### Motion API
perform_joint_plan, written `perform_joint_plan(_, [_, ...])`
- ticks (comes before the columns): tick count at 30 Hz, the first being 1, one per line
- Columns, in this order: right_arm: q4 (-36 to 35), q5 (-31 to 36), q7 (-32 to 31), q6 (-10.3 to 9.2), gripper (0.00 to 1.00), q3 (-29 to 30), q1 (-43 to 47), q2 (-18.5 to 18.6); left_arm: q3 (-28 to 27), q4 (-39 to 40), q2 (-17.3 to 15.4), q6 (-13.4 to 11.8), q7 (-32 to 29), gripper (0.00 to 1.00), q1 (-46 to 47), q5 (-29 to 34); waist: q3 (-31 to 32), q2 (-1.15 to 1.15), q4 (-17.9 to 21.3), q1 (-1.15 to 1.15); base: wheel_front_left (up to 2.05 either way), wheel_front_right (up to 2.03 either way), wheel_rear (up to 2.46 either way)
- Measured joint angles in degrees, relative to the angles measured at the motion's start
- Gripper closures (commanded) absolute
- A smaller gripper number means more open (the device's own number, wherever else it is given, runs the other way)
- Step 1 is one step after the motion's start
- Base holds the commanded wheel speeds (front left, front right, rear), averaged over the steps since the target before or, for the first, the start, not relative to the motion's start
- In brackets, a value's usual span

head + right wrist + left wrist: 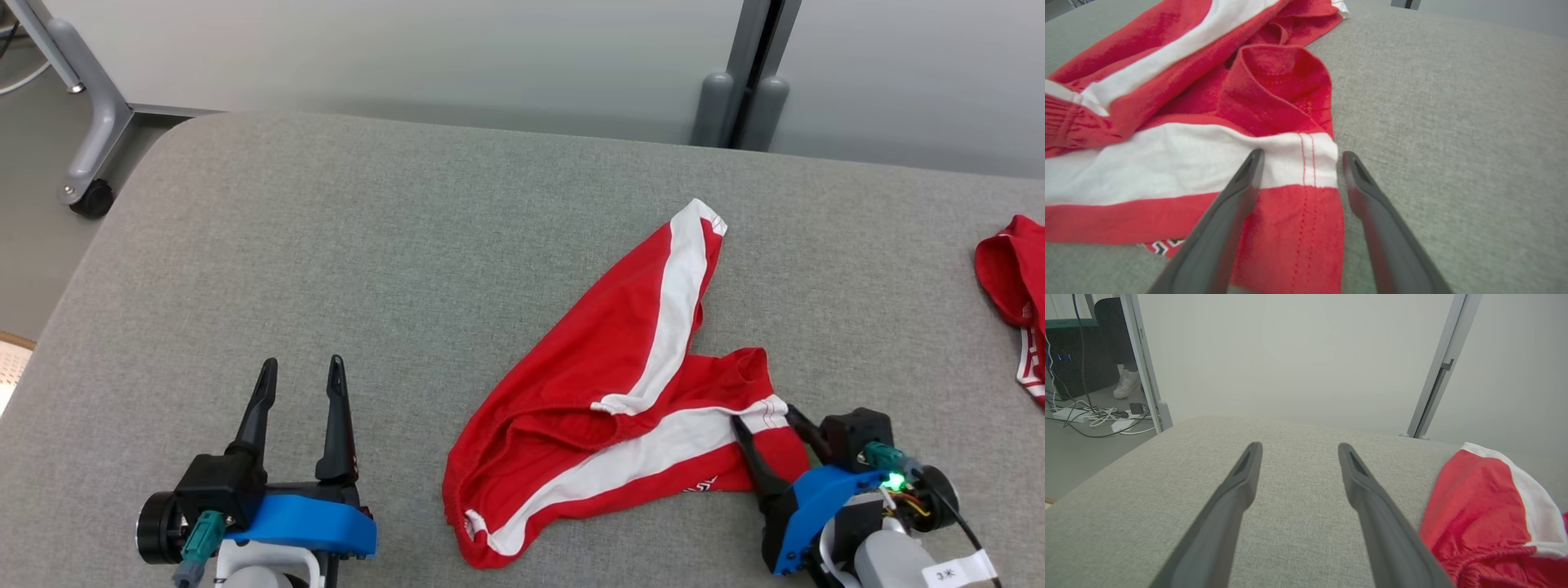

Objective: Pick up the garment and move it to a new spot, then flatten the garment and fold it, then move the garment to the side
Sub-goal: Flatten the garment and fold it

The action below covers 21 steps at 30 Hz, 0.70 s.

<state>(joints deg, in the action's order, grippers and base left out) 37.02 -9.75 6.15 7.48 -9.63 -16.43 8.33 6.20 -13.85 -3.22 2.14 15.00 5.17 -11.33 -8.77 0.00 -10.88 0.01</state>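
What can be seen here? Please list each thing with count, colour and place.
shorts: one, red with white stripes, crumpled at the table's middle
second garment: one, red, table's right edge, cut off
table: one, grey cloth top, under everything
stand leg: one, grey, black wheel, floor far left
cables: several, white and black, floor beyond the table
shoe: one, white, a person's, by the cables
left pincer: one, dark, open, over bare table
right pincer: one, dark, open, at the shorts' leg hem
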Motion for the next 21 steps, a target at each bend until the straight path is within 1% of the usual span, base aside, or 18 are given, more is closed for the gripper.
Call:
perform_joint_plan(1, [0.8, 0.0, 0.0, 0.00, 0.91, -0.3, -0.3, -0.2, 0.0, 0.0, 0.0, 0.0, 0.0, 0.00, 0.0, 0.0, -0.1, 0.00, 0.0, 0.00, 0.00, 0.00, 0.00])
perform_joint_plan(2, [1.3, -0.2, 0.2, 0.00, 1.00, -0.7, -0.6, -0.4, 0.0, -0.1, 0.0, 0.0, 0.0, 0.00, 0.0, 0.0, -0.1, 0.00, 0.1, 0.00, 0.00, 0.00, 0.00])
perform_joint_plan(9, [1.8, -1.7, 3.8, 0.01, 1.00, -0.9, -1.7, -0.3, -0.3, -0.2, 0.1, -0.1, 0.0, 0.00, 0.0, 0.0, 0.0, 0.00, 1.8, 0.00, 0.00, 0.00, 0.00])
perform_joint_plan(11, [-0.1, -2.4, 5.1, 0.01, 1.00, -0.6, -0.9, -0.1, -0.4, -0.3, 0.1, -0.1, 0.0, 0.00, 0.0, 0.0, 0.4, 0.00, 3.0, 0.00, 0.00, 0.00, 0.00])
perform_joint_plan(14, [-3.4, -2.9, 5.3, 0.01, 1.00, 1.0, 2.2, 0.1, -0.2, -0.4, 0.1, -0.1, 0.0, 0.00, -0.1, 0.0, 1.0, 0.00, 4.1, 0.00, 0.00, 0.00, 0.00])
perform_joint_plan(15, [-3.4, -2.9, 5.3, 0.01, 1.00, 1.0, 2.2, 0.1, -0.2, -0.4, 0.1, -0.1, 0.0, 0.00, -0.1, 0.0, 1.0, 0.00, 4.1, 0.00, 0.00, 0.00, 0.00])
perform_joint_plan(16, [-6.0, -3.1, 5.1, 0.01, 1.00, 2.7, 5.0, 0.2, -0.2, -0.5, 0.2, -0.1, 0.0, 0.00, -0.1, 0.0, 1.4, 0.00, 4.7, 0.00, 0.00, 0.00, 0.00])
perform_joint_plan(18, [-8.7, -3.2, 4.4, 0.01, 1.00, 4.8, 8.3, 0.4, -0.2, -0.5, 0.2, -0.1, 0.0, 0.00, -0.1, 0.0, 1.7, 0.00, 5.3, 0.00, 0.00, 0.00, 0.00])
perform_joint_plan(19, [-8.7, -3.2, 4.4, 0.01, 1.00, 4.8, 8.3, 0.4, -0.2, -0.5, 0.2, -0.1, 0.0, 0.00, -0.1, 0.0, 1.7, 0.00, 5.3, 0.00, 0.00, 0.00, 0.00])
perform_joint_plan(20, [-11.8, -3.1, 3.1, 0.00, 1.00, 7.1, 11.8, 0.3, -0.1, -0.4, 0.2, -0.1, 0.0, 0.00, -0.1, 0.0, 1.9, 0.00, 5.7, 0.00, 0.00, 0.00, 0.00])
perform_joint_plan(21, [-13.4, -2.9, 2.5, 0.01, 1.00, 8.0, 13.4, 0.2, -0.2, -0.4, 0.2, -0.1, 0.0, 0.00, -0.1, 0.0, 2.0, 0.00, 5.9, 0.00, 0.00, 0.00, 0.00])
